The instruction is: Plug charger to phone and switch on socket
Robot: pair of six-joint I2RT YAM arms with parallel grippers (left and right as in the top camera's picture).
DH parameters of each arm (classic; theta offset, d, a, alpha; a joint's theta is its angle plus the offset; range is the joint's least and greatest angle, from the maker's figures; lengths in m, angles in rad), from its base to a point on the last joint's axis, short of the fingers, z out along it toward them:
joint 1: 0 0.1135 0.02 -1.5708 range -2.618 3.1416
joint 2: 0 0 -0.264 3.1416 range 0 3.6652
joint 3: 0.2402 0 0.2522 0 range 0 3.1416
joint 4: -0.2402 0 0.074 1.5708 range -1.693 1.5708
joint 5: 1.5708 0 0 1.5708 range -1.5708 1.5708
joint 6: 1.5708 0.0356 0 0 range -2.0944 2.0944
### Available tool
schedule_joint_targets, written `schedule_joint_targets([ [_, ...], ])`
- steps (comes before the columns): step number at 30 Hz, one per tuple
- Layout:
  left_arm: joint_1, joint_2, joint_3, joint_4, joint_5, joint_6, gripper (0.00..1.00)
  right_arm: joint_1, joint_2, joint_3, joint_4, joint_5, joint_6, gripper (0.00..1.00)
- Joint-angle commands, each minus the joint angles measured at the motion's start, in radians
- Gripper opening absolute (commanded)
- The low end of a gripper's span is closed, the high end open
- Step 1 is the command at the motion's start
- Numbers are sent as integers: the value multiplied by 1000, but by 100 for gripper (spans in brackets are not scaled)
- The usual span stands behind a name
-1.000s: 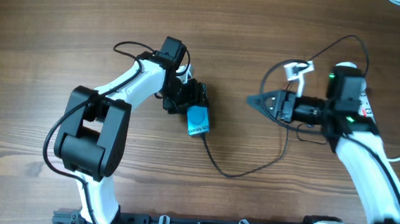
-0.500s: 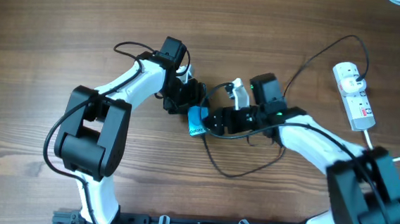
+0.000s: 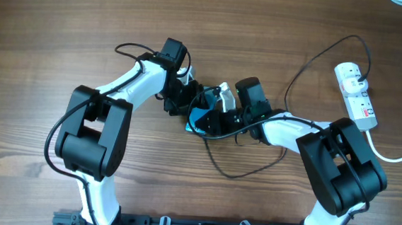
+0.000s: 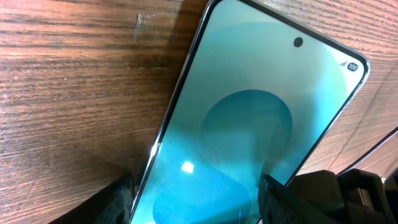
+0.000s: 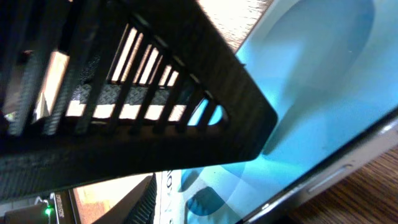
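Evidently the left gripper (image 3: 191,106) clamped the phone (image 4: 249,118) by its long edges (screen glowing teal); the right gripper (image 3: 206,120) was down at it, its jaws partly open and closing.

Not much to read here, tbh. The only clear thing is a tiny "100" in the battery badge (image 4: 352,66), tucked in a corner of the phone (image 4: 249,112) screen at the end with the camera hole (left wrist view). The right wrist view catches some lettering (image 5: 168,202) near the screen's edge, but it's too cut off to make out. The socket (image 3: 355,95) has red marks, too small to read from overhead.
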Motion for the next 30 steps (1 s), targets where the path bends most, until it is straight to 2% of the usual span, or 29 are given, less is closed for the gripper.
schedule_joint_targets([
  [1, -3, 36, -22, 1, -15, 16, 65, 8, 19, -4, 8, 48, 43, 41],
  [3, -3, 36, -22, 1, -15, 16, 66, 8, 19, -4, 10, 48, 61, 37],
  [6, -3, 36, -22, 8, -15, 16, 75, 8, 19, -4, 10, 47, 68, 22],
  [8, -3, 36, -22, 15, -15, 16, 86, 8, 19, -4, 12, 40, 68, 9],
  [9, -3, 36, -22, 15, -15, 16, 95, 8, 19, -4, 13, 40, 76, 4],
  [10, -1, 35, -22, 15, -15, 16, 100, 6, 19, -4, 18, 40, 83, 4],
  [13, 25, 16, -18, 14, -1, 16, 100, -5, 12, -4, 69, -43, 86, 4],
  [15, 57, -26, -18, 15, 69, 18, 100, -29, 0, -4, 137, -155, 137, 5],
  [17, 90, -74, -18, 19, 174, 78, 100, -49, -3, -4, 214, -239, 212, 4],
  [21, 168, -198, -18, 15, 386, 207, 99, -97, -3, -4, 574, -505, 496, 4],
  [25, 213, -296, -18, 43, 568, 279, 97, -109, -3, -4, 978, -568, 850, 4],
  [27, 222, -332, -18, 87, 671, 278, 95, -109, -3, -4, 1065, -568, 956, 4],
  [30, 222, -378, -18, 158, 809, 278, 86, -108, -3, -4, 1085, -573, 1003, 4],
])
